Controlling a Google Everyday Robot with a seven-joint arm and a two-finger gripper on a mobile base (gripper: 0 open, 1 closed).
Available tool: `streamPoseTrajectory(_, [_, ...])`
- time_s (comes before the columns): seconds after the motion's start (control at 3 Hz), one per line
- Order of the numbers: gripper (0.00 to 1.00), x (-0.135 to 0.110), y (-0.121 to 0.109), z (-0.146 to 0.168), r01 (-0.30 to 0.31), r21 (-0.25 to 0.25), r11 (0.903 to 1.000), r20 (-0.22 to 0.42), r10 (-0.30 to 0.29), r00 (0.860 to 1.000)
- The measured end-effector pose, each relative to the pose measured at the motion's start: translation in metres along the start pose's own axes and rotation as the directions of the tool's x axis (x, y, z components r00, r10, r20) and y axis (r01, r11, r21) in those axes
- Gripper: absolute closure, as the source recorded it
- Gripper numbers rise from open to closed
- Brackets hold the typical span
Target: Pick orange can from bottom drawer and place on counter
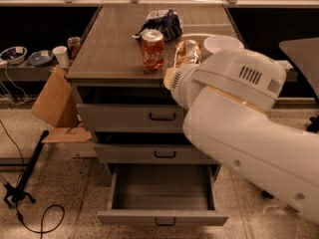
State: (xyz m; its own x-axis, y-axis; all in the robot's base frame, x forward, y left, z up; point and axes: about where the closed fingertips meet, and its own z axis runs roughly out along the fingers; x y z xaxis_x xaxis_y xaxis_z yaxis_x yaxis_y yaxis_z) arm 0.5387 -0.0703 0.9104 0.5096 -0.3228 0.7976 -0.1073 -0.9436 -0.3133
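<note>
The orange can (pixel 188 53) is pale golden and shiny, and it is held upright just over the front right part of the counter (pixel 112 46). My gripper (pixel 185 59) is shut on it. My large white arm (pixel 234 113) covers most of the fingers and the cabinet's right side. The bottom drawer (pixel 162 217) is pulled open below, and its grey inside shows nothing in it.
A brighter red-orange can (pixel 152 50) stands on the counter just left of the held can. A dark crumpled bag (pixel 162 23) lies behind it and a white bowl (pixel 222 44) is at the right. A cardboard box (pixel 54 103), cups and bowls stand at the left. A stand and cable (pixel 25 183) lie on the floor.
</note>
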Motion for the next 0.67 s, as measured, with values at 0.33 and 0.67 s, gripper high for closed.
streamPoseTrajectory(0.33, [1.00,0.011,-0.008,0.026,0.022,0.018,0.9996,0.021,-0.022,1.000])
streamPoseTrajectory(0.67, [1.00,0.019,-0.008,0.050,0.025,0.018,0.9995,0.044,-0.025,0.999])
